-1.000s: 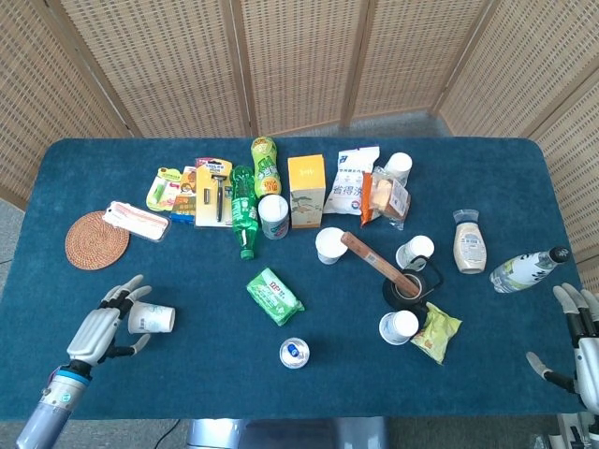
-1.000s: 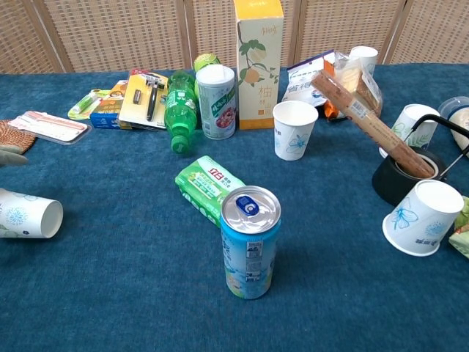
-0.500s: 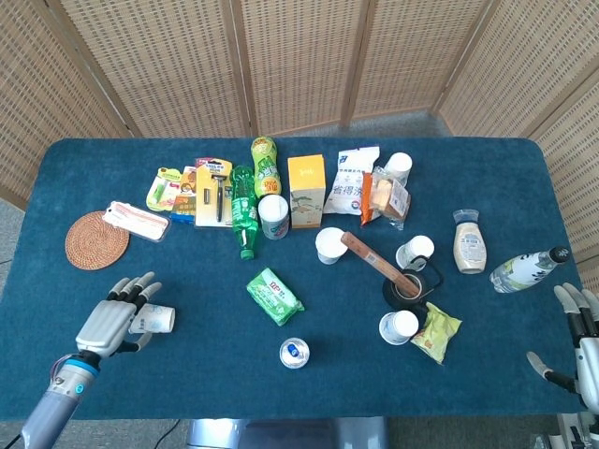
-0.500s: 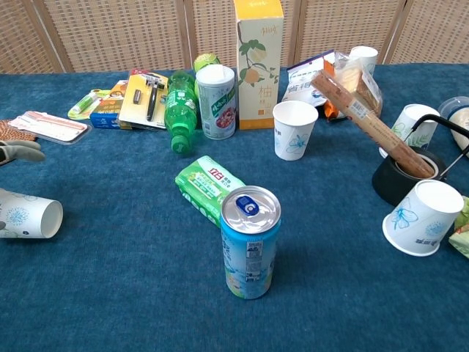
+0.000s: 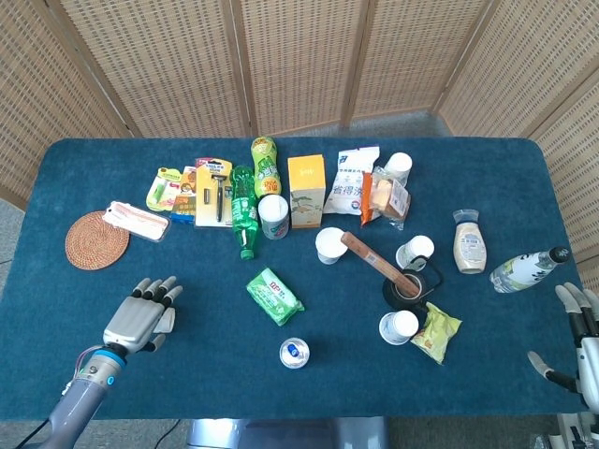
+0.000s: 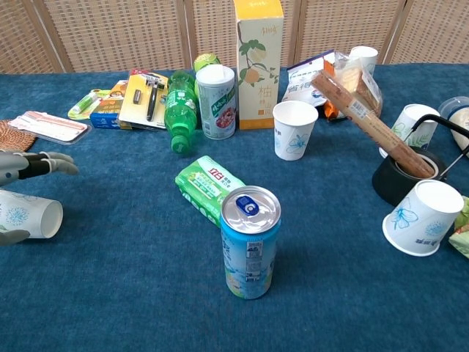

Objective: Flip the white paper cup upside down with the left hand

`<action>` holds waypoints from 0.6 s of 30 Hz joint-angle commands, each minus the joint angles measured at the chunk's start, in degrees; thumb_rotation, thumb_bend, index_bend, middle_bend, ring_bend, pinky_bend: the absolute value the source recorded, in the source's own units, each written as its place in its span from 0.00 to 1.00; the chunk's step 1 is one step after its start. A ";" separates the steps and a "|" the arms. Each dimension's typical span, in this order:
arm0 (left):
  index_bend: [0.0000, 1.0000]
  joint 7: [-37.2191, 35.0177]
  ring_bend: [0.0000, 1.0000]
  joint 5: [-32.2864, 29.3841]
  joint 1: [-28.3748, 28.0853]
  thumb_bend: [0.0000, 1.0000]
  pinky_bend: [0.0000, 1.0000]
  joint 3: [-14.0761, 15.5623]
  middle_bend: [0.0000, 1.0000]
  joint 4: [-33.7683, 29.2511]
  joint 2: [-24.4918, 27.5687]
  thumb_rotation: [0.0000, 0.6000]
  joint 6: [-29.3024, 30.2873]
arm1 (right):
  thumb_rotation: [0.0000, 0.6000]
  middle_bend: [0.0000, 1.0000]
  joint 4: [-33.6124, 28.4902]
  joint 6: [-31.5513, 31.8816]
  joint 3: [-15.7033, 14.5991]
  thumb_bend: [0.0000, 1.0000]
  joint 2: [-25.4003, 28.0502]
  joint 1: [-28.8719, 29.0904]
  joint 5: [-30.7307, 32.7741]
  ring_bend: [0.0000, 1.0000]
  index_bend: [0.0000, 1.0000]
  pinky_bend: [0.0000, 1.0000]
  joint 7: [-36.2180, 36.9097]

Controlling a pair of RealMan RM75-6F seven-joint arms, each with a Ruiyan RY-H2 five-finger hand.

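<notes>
Over the white paper cup (image 6: 29, 217), left hand (image 5: 140, 319) now further right

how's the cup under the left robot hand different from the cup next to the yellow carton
The cup by the left robot hand lies on its side, mouth facing left; the cup near the yellow carton stands upright, mouth up. The first is partly covered by fingers; the second stands untouched. Both are white paper with a pale blue print.
</notes>
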 commanded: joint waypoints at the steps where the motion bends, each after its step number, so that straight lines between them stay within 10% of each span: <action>1: 0.05 4.02 0.00 -4.20 -1.68 0.39 0.01 0.58 0.00 -1.20 -2.24 1.00 1.64 | 1.00 0.00 -0.03 0.13 -0.02 0.21 0.11 -0.05 -0.10 0.00 0.00 0.02 0.30; 18: 0.18 8.94 0.05 -8.55 -4.34 0.39 0.17 1.64 0.17 -0.09 -5.20 1.00 6.33 | 1.00 0.00 0.03 -0.11 -0.06 0.21 0.12 0.05 -0.07 0.00 0.00 0.02 0.47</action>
